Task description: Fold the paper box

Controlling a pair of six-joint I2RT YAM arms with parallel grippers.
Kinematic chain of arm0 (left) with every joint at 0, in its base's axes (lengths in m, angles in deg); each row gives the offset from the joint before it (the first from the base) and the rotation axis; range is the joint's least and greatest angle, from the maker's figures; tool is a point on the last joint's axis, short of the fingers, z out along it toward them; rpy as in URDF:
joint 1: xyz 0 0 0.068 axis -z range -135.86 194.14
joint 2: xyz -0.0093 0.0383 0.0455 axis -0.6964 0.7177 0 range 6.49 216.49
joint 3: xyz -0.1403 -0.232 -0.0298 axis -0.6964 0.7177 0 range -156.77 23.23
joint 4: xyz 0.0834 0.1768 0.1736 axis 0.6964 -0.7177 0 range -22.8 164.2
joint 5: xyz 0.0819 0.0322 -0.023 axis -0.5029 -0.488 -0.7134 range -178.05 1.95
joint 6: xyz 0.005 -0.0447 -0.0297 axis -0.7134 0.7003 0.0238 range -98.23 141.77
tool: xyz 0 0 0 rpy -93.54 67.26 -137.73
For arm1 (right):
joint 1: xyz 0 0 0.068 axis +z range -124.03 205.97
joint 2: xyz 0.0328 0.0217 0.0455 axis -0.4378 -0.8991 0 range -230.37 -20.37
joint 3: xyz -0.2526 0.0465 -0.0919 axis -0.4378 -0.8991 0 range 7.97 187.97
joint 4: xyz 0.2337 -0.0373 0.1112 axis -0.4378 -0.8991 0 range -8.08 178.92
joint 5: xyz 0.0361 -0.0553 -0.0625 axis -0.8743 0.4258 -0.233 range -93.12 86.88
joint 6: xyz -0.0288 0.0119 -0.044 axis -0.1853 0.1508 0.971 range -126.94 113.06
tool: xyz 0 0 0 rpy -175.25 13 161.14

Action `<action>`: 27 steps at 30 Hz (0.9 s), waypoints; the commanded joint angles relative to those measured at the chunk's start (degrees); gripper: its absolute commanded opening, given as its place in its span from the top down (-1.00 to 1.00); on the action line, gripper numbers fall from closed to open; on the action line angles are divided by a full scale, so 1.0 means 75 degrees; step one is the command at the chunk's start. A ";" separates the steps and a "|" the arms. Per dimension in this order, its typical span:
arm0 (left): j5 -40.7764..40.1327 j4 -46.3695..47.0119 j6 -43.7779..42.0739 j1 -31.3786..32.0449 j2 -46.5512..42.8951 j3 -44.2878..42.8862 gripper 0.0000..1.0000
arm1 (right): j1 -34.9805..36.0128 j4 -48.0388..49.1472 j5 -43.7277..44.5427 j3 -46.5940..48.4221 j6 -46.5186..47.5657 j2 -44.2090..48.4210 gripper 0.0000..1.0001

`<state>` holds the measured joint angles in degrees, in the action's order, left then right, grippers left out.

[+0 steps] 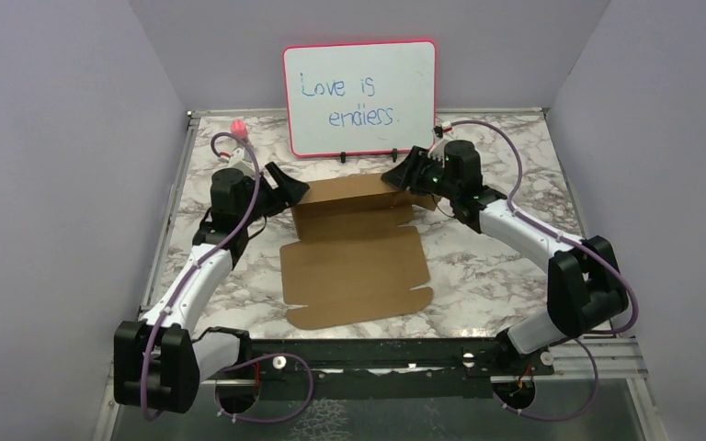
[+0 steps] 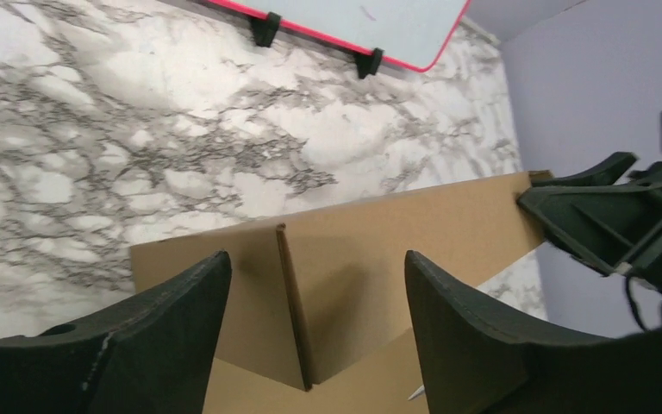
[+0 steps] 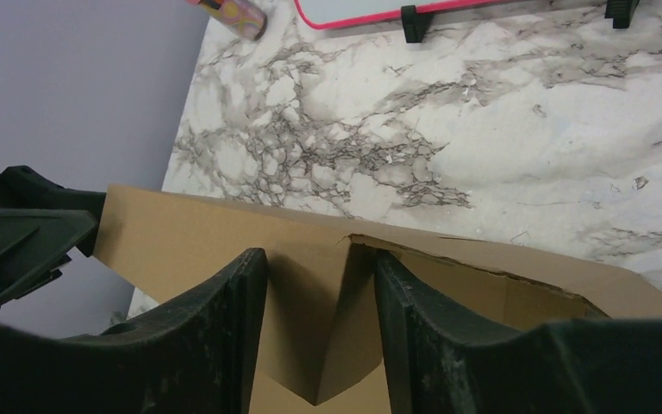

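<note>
Centrally, paper box (image 1: 354,266) lies on marbled desk (image 1: 501,262), rear wall raised, before whiteboard (image 1: 360,96); lilac walls (image 1: 55,138) enclose. Left tool (image 1: 289,190) wide, straddling end flap, untouched. Right tool (image 1: 402,174) narrower around other flap; grip unclear.

Right gripper (image 3: 319,255) at 6 o'clock, black fingers (image 3: 211,332) parted. An upright flap of the paper box (image 3: 181,233) stands in the gap, nearer the 3 o'clock finger; contact unclear. Brown cardboard wall runs 9 to 4 o'clock across the marble table (image 3: 500,112). Left gripper (image 3: 43,216) at 9 o'clock, against the wall's end. Red-framed whiteboard (image 3: 371,10) on black feet at 12 o'clock. Small pink and yellow object (image 3: 228,12) at 11 o'clock, unidentified. Lilac wall (image 3: 69,86) at 10 o'clock.
</note>
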<state>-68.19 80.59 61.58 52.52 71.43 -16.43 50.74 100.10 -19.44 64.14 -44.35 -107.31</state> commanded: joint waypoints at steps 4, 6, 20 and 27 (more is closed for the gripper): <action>-0.1237 -0.1936 -0.1613 0.0047 -0.0213 -0.1119 -0.64 | 0.0078 -0.1018 0.0102 0.0617 0.1316 0.0151 -0.28; -0.1392 -0.2283 -0.1975 0.0048 -0.0199 -0.1474 -0.67 | -0.0030 -0.1181 0.0328 0.0672 0.1674 0.0327 -0.35; -0.1986 -0.2536 -0.2654 0.0952 -0.0433 -0.2121 -0.67 | -0.0971 0.0386 -0.0506 -0.0533 0.4118 0.1705 -0.47; -0.3387 -0.1880 -0.2570 0.3210 -0.0366 -0.2247 -0.66 | -0.1772 0.1422 -0.0786 -0.1406 0.4333 0.1778 -0.49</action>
<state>-85.55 62.78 43.07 69.94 69.29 -31.12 40.42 103.49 -22.19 56.40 -14.29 -94.15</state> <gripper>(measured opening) 0.834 0.742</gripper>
